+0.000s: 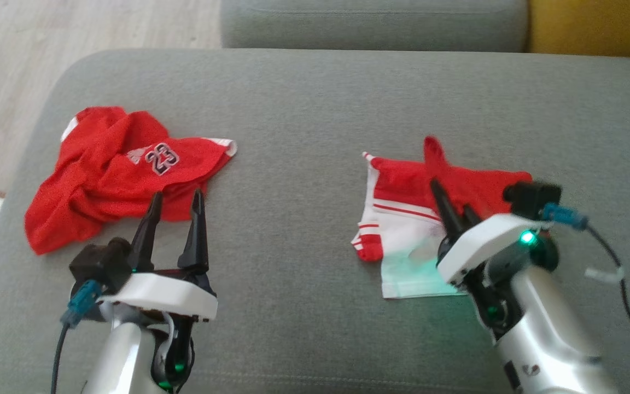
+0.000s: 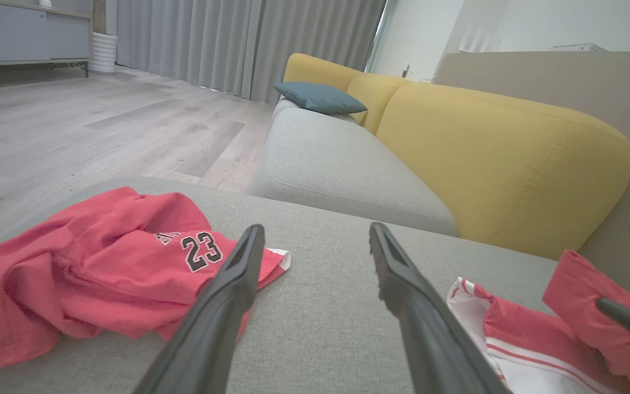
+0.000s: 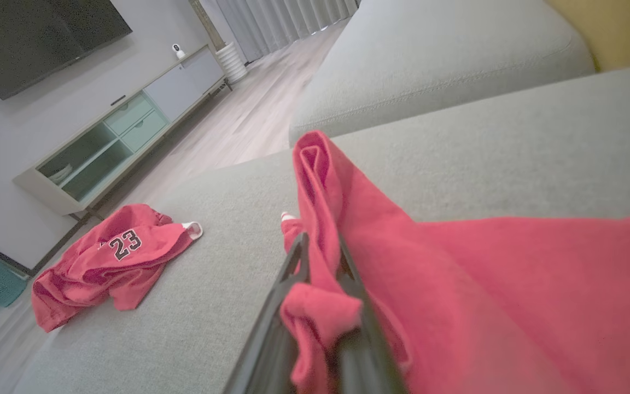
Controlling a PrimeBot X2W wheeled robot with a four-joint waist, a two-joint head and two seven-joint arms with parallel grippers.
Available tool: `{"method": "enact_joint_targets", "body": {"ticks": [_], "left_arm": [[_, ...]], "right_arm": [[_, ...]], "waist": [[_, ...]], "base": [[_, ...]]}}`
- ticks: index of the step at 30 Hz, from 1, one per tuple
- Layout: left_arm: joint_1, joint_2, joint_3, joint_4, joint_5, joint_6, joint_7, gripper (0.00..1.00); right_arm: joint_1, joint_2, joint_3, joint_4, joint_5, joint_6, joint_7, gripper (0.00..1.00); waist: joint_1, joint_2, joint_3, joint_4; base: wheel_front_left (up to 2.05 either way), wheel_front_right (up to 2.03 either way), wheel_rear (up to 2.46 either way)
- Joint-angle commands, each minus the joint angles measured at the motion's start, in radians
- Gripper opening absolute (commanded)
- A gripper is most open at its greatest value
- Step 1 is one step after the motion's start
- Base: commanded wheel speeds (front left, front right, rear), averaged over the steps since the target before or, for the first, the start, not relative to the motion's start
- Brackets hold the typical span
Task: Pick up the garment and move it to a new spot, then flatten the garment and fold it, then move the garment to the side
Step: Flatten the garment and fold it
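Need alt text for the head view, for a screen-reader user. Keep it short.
The right gripper is shut on a fold of a red-and-white garment lying on a grey sofa cushion. The left gripper, open, hovers near a crumpled red jersey numbered 23.

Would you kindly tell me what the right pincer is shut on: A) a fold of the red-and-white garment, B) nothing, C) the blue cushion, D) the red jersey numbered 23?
A: the right pincer pinches a raised fold of the red-and-white garment, while the number 23 jersey lies apart, by the open left pincer.
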Motion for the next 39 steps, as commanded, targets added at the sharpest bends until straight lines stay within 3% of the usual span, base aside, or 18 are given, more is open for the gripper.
{"method": "enact_joint_targets", "body": {"ticks": [1, 13, 14, 15, 22, 26, 30, 33, 39], "left_arm": [[-0.032, 0.010, 0.025, -0.031, -0.010, 0.005, -0.005, 1.00], [-0.041, 0.010, 0.002, -0.017, -0.024, 0.008, -0.005, 1.00], [-0.041, 0.010, 0.001, -0.016, -0.025, 0.008, -0.005, 1.00], [-0.041, 0.010, 0.001, -0.015, -0.026, 0.009, -0.005, 1.00], [-0.036, 0.010, 0.007, -0.012, -0.027, 0.013, -0.005, 1.00], [-0.035, 0.010, 0.013, -0.023, -0.028, 0.015, -0.005, 1.00], [-0.033, 0.010, 0.023, -0.049, -0.030, 0.016, -0.005, 1.00], [-0.034, 0.010, 0.029, -0.077, -0.030, 0.018, -0.005, 1.00], [-0.040, 0.010, 0.033, -0.118, -0.032, 0.024, -0.005, 1.00]], "right_arm": [[-0.051, 0.006, 0.051, 0.017, 0.040, 0.006, -0.046, 0.00], [-0.174, 0.006, 0.245, 0.321, 0.229, 0.006, -0.267, 0.00], [-0.186, 0.006, 0.269, 0.344, 0.239, 0.006, -0.282, 0.71], [-0.195, 0.006, 0.296, 0.361, 0.252, 0.006, -0.290, 1.00], [-0.234, 0.006, 0.500, 0.324, 0.408, 0.006, -0.332, 1.00], [-0.287, 0.006, 0.532, 0.330, 0.386, 0.006, -0.353, 1.00], [-0.357, 0.006, 0.486, 0.377, 0.225, 0.006, -0.363, 1.00], [-0.385, 0.002, 0.372, 0.381, 0.061, 0.006, -0.364, 1.00], [-0.305, -0.093, 0.154, 0.225, -0.224, 0.006, -0.365, 1.00]], "waist": [[0.0000, -0.0001, 0.007, 0.026], [0.0000, -0.0001, 0.027, 0.099], [0.0000, -0.0001, 0.028, 0.103], [0.0000, -0.0001, 0.029, 0.106], [0.0000, -0.0001, 0.025, 0.092], [0.0000, -0.0001, 0.013, 0.065], [0.0000, -0.0001, 0.006, 0.031], [0.0000, -0.0001, 0.005, 0.003], [0.0000, -0.0001, 0.002, -0.038]], "base": [[0.00, 0.00, 0.00], [0.00, 0.00, 0.00], [0.00, 0.00, 0.00], [0.00, 0.00, 0.00], [0.00, 0.00, 0.00], [0.00, 0.00, 0.00], [0.00, 0.00, 0.00], [0.00, 0.00, 0.00], [0.00, 0.00, 0.00]]}}
